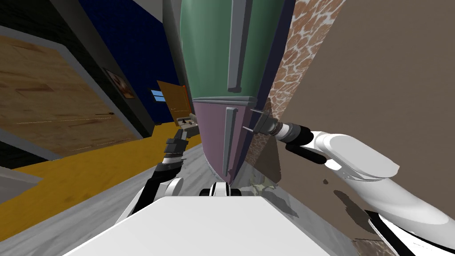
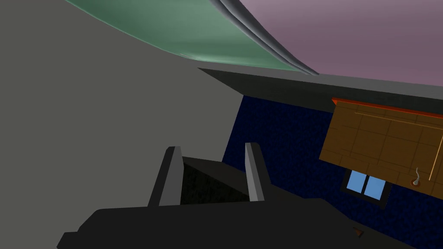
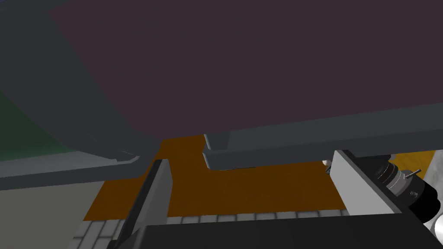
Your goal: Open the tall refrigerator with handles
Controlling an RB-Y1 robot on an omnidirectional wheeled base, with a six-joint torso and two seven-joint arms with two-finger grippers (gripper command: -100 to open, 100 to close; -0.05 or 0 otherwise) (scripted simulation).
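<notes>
The tall refrigerator has a green upper door (image 1: 209, 49) and a mauve lower door (image 1: 213, 133), each with a long grey handle. My right gripper (image 1: 247, 120) stands open at the lower door's top right edge, fingers pointing at the door. In the right wrist view the lower handle's end (image 3: 242, 153) lies just beyond the right gripper (image 3: 257, 181), between its wide-spread fingers and untouched. My left gripper (image 1: 180, 133) hangs left of the fridge, apart from it. In its own view the left gripper (image 2: 214, 173) is open with nothing between the fingers.
A brown mottled panel (image 1: 293, 58) and a plain brown wall (image 1: 382, 71) close in right of the fridge, next to my right arm. A yellow floor strip (image 1: 89, 169) and grey floor lie to the left. Beyond are a dark blue wall (image 2: 294, 147) and a wooden cabinet (image 2: 380, 142).
</notes>
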